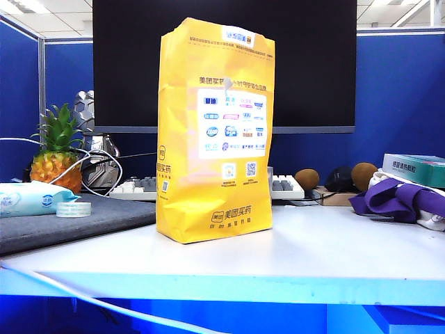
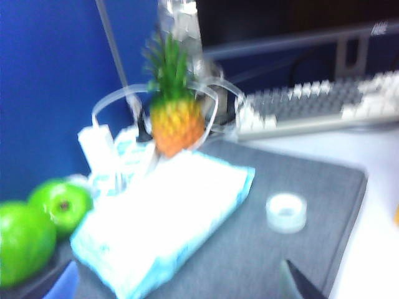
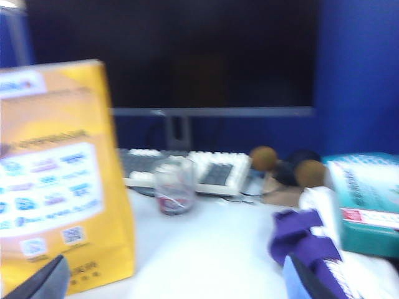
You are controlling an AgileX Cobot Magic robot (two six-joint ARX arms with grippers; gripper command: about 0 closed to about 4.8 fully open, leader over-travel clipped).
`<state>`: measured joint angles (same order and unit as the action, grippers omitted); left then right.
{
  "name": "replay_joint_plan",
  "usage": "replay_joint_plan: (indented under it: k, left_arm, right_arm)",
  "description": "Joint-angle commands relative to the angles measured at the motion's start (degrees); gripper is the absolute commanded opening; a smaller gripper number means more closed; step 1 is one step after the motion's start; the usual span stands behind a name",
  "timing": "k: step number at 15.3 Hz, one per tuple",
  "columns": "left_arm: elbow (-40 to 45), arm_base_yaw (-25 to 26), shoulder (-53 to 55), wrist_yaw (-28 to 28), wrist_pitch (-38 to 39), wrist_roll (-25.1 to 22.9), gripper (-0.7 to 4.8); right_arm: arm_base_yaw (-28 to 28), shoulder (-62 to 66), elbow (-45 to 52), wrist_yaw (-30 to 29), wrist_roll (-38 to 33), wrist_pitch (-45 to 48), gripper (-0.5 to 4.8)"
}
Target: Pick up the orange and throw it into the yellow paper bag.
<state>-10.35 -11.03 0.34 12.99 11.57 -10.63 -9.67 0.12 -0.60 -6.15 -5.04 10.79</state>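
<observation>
Left wrist view only: two green apples point(image 2: 34, 224) | right gripper point(image 3: 181, 280) wide open, empty, beside yellow paper bag point(image 3: 59, 174) | left gripper point(image 2: 305, 283): both fingertips visible, open.

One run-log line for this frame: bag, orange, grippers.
bag: upright on table | orange: not visible | left gripper: over grey mat, open | right gripper: open, beside bag, empty

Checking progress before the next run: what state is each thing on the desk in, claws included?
yellow paper bag: upright, top folded.
orange: in no view.
pineapple: upright by the gray mat.
wet-wipes pack: flat on the gray mat.
tape roll: flat on the mat.
left claw: both fingertips show, open.
right claw: open, empty, beside the bag.
</observation>
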Motion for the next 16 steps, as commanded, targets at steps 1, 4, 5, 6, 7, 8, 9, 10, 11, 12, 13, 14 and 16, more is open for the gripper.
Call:
replay_joint_plan:
  k: [1,4,5,6,7,8,9,10,11,12,13,14,16]
  left_arm:
    - [4.33,0.09,-0.09,-0.22,-0.7,0.17,4.3]
    - [6.56,0.09,-0.09,-0.2,2.1,0.15,4.3]
    - [6.84,0.09,-0.09,-0.17,1.95,0.17,4.3]
    - [7.21,0.09,-0.09,-0.17,2.23,0.15,4.3]
    - [7.21,0.09,-0.09,-0.2,2.93,0.15,4.3]
    - [7.23,0.09,-0.09,-0.17,3.04,0.17,4.3]
    - [7.21,0.09,-0.09,-0.17,2.95,0.17,4.3]
    - [7.21,0.09,-0.09,-0.17,2.97,0.17,4.3]
    - [7.21,0.07,-0.09,-0.17,2.97,0.17,4.3]
    - [7.21,0.07,-0.09,-0.2,2.95,0.17,4.3]
    - [7.21,0.07,-0.09,-0.17,2.97,0.17,4.3]
    - [7.21,0.07,-0.09,-0.2,2.95,0.17,4.3]
    - [7.21,0.07,-0.09,-0.17,2.95,0.17,4.3]
  right_arm:
    - [-0.17,-0.02,0.5,0.04,-0.11,-0.26,4.79]
    - [-0.17,-0.02,0.5,0.02,-0.11,-2.19,4.79]
    - [-0.17,-0.02,0.48,0.02,-0.11,-2.23,4.79]
    - [-0.17,-0.02,0.48,0.04,-0.11,-2.23,4.79]
    - [-0.17,-0.02,0.48,0.04,-0.11,-2.23,4.79]
    - [-0.17,-0.02,0.48,0.04,-0.11,-2.23,4.79]
    - [-0.17,-0.02,0.48,0.02,-0.11,-2.23,4.79]
    - [-0.17,-0.02,0.48,0.04,-0.11,-2.23,4.79]
    - [-0.17,-0.02,0.48,0.04,-0.11,-2.23,4.79]
    - [-0.17,-0.02,0.48,0.04,-0.11,-2.23,4.79]
    - [-0.17,-0.02,0.48,0.02,-0.11,-2.23,4.79]
    - [-0.17,-0.02,0.48,0.04,-0.11,-2.23,4.79]
    - [-0.17,-0.02,0.48,0.02,-0.11,-2.23,4.79]
